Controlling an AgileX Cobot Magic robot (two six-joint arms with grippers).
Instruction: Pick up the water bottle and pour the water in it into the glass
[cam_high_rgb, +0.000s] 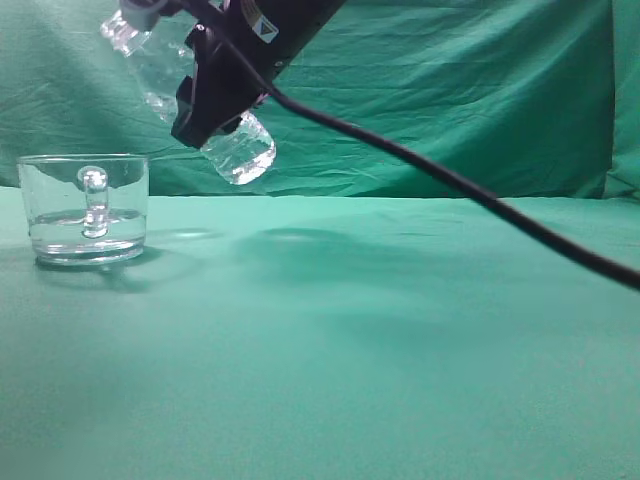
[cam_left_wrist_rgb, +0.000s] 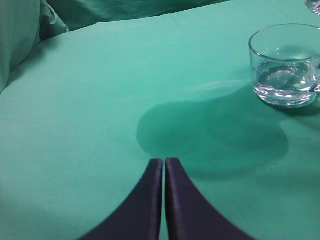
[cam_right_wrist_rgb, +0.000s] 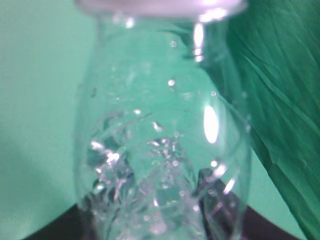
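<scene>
The clear water bottle (cam_high_rgb: 165, 75) hangs tilted in the air at the upper left of the exterior view, base lower right, neck upper left near the frame's top. My right gripper (cam_high_rgb: 215, 95) holds it toward its base; the right wrist view shows the bottle (cam_right_wrist_rgb: 160, 150) filling the frame between the dark fingers. The glass (cam_high_rgb: 88, 208), a short clear mug with a looped handle facing the camera, stands on the cloth below the bottle's neck and holds a low layer of water (cam_high_rgb: 85, 225). The glass also shows at the right of the left wrist view (cam_left_wrist_rgb: 286, 65). My left gripper (cam_left_wrist_rgb: 164, 162) is shut and empty, low over the cloth.
A green cloth covers the table (cam_high_rgb: 350, 330) and hangs as a backdrop (cam_high_rgb: 450, 90). A black cable (cam_high_rgb: 470, 190) runs from the right arm down to the right edge. A fold of cloth (cam_left_wrist_rgb: 25, 30) rises at the far left of the left wrist view.
</scene>
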